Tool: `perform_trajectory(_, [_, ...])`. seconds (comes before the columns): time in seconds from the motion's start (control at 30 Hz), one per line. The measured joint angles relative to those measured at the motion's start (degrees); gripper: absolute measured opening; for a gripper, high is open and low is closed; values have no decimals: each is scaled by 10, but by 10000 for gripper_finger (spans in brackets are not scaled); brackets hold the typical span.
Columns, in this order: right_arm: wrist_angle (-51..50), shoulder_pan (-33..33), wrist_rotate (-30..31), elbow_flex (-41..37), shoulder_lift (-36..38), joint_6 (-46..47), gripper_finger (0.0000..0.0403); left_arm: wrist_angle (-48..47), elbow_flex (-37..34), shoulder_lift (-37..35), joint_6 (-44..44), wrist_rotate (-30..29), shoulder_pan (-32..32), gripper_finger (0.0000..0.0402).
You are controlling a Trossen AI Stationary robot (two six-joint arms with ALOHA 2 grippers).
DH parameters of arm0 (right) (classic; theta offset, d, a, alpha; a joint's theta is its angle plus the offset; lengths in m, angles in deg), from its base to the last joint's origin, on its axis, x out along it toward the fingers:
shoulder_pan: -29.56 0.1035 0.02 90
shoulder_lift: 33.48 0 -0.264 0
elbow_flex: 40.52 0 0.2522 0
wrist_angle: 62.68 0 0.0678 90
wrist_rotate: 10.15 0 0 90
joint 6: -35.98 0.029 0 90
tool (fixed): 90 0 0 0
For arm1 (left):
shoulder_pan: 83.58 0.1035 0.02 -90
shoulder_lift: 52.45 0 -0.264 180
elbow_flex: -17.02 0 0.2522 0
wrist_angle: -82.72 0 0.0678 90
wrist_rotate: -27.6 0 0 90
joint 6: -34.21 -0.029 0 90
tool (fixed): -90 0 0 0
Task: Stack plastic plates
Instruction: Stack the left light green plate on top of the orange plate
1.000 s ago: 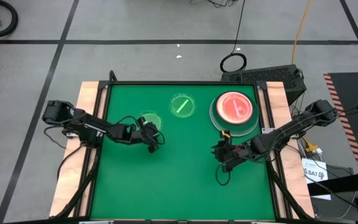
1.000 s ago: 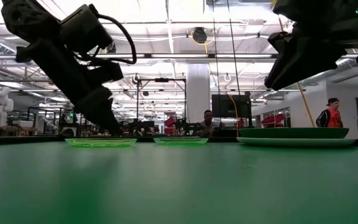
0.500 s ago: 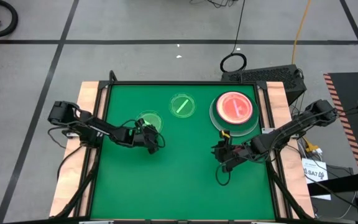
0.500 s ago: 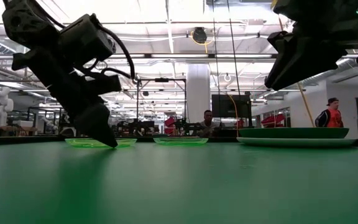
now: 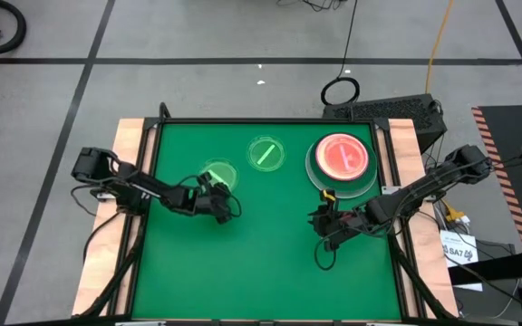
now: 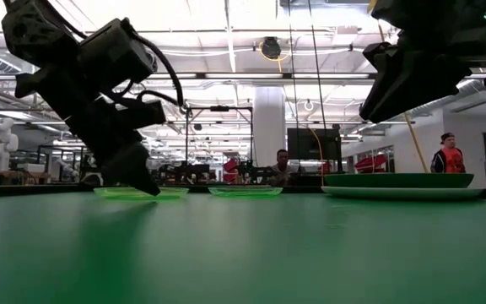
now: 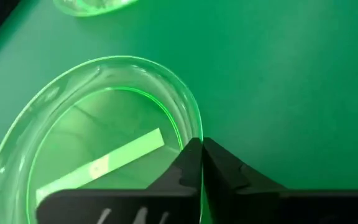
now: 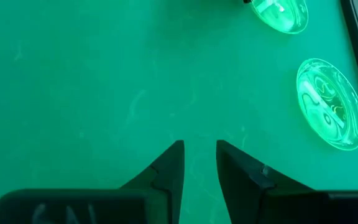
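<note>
1. We can make out the separate large plates in the stack (image 5: 341, 163); the pink disc on top, a dark green rim and a pale clear rim below it show.
2. Bare green table (image 5: 270, 254) lies open across the near half.
3. Our left gripper (image 7: 201, 149) is pinched closed on the rim of the near small green plate (image 7: 98, 143); the other small green plate (image 5: 265, 152) sits apart.
4. Our right gripper (image 8: 199, 155) hovers, fingers narrowly parted, holding nothing.

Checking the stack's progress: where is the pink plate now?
In the high view, the pink plate tops the stack at the table's far right, beside a small green plate.
</note>
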Motion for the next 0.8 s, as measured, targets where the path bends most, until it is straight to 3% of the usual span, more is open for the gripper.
perform_trajectory(0.37, [-1, 0, 0, 0, 0, 3, 86, 29, 24, 0, -63, -3, -7, 7])
perform_trajectory(0.8, [-3, 0, 0, 0, 0, 4, 86, -51, 159, 0, -200, 6, -20, 6])
